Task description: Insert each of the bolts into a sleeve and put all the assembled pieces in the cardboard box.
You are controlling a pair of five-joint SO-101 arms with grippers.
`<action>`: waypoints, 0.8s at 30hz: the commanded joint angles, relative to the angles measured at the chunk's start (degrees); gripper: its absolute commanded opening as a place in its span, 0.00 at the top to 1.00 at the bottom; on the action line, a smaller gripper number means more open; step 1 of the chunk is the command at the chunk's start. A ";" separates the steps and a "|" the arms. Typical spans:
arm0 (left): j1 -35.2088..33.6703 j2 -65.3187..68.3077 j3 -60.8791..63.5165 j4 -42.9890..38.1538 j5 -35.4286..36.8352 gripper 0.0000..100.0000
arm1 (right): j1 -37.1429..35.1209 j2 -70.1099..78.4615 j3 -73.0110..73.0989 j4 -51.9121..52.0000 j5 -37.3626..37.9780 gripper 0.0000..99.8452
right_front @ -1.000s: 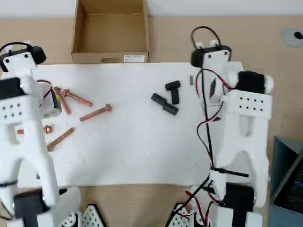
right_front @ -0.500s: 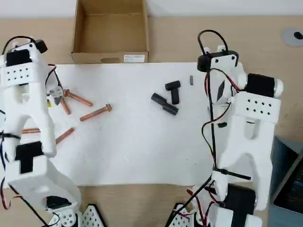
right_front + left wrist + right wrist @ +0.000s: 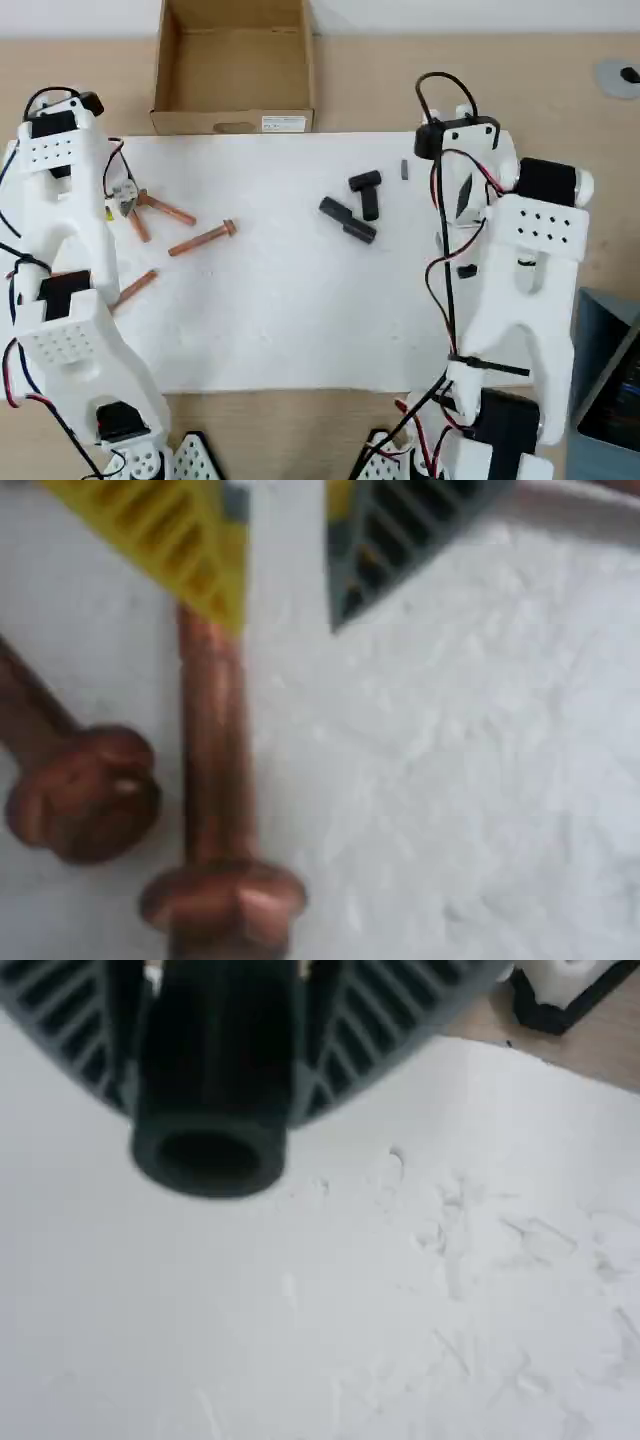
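1. Left gripper (image 3: 285,610) is low over the bolts near the left edge of the mat (image 3: 300,320). Its jaws are parted with nothing between them. The yellow fingertip (image 3: 205,570) lies over the shank of one bolt (image 3: 215,780), and a second bolt head (image 3: 85,795) is just beside it.
2. Right gripper (image 3: 215,1090) is clamped on one black sleeve (image 3: 210,1150), held above the mat with its bore end toward the wrist camera.
3. Cardboard box (image 3: 200,121) has an open top and stands just beyond the mat's far edge. Its brown floor shows bare.
4. Count from the high view: four copper bolts (image 3: 203,238) are visible (the left arm (image 3: 60,260) covers part of that area). The loose sleeves (image 3: 348,221) sit clustered right of centre, three or four; they cannot be separated.
5. Open room: a broad stretch of bare mat lies between the arms, on the near side of the sleeves.
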 commanded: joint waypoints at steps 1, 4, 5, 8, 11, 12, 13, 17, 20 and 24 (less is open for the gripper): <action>-1.05 -0.57 -2.99 -1.58 0.53 0.88 | 0.84 -2.77 0.04 -0.09 0.44 0.99; -1.23 -0.48 -2.99 -2.73 0.53 0.88 | 0.84 -2.77 0.04 -0.09 0.44 0.99; -1.23 -0.40 -2.99 -3.16 0.53 0.88 | 0.84 -2.77 0.04 -0.18 0.44 0.99; -1.23 -0.31 -2.81 -4.22 1.49 0.88 | 0.84 -2.68 0.04 -0.18 0.44 0.99; -1.23 -0.22 -2.46 -5.45 1.67 0.88 | 0.84 -2.59 0.04 -0.18 0.44 0.99; -1.14 -0.22 -2.46 -5.45 1.76 0.88 | 0.84 -2.59 0.04 -0.18 0.44 0.99; -1.05 -0.22 -2.46 -5.63 1.76 0.88 | 0.84 -2.51 0.04 -0.18 0.44 0.99; -1.14 -0.22 -1.32 -7.82 1.76 0.88 | 0.84 -2.68 0.04 -0.18 0.44 0.99; -1.14 -0.22 -0.09 -8.79 1.76 0.88 | 0.84 -2.77 0.04 -0.18 0.44 0.99; -1.14 -0.22 1.41 -10.11 1.76 0.88 | 0.84 -2.77 0.04 -0.09 0.44 0.99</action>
